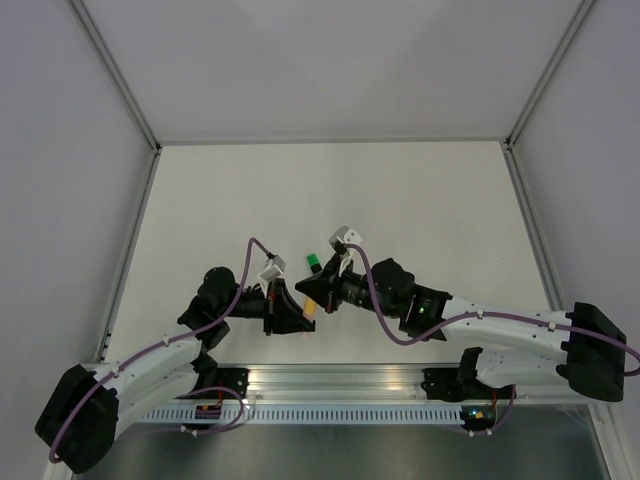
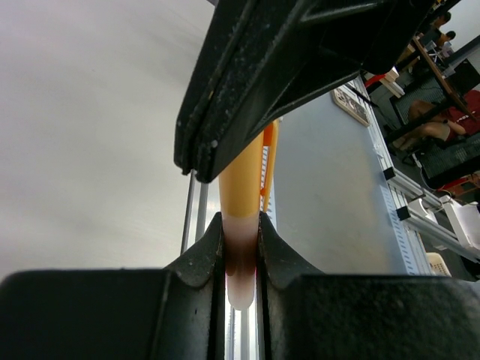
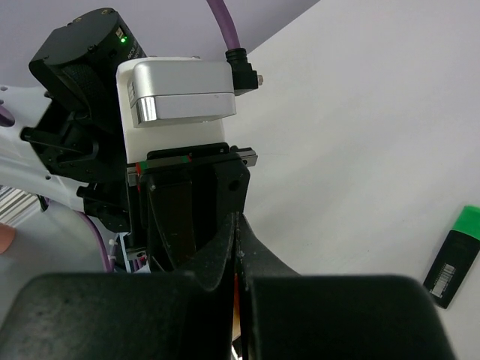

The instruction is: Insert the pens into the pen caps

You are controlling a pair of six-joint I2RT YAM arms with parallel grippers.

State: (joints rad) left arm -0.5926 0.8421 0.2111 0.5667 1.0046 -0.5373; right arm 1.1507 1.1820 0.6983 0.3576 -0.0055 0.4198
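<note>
My left gripper (image 1: 299,312) (image 2: 241,259) is shut on the pale pink-orange pen (image 2: 241,262) and holds it off the table. The orange-yellow cap (image 2: 244,176) (image 1: 310,306) sits over the pen's far end. My right gripper (image 1: 319,293) (image 3: 237,251) meets it from the other side; its black fingers (image 2: 300,67) are closed beside the cap, of which only an orange sliver shows between the jaws. The black pen with a green end (image 1: 313,264) (image 3: 453,259) lies on the table just beyond both grippers. No separate green cap shows.
The white table (image 1: 400,200) is walled by grey panels with metal corner posts. An aluminium rail (image 1: 340,380) runs along the near edge between the arm bases. The left wrist's camera block (image 3: 180,97) fills the upper left of the right wrist view.
</note>
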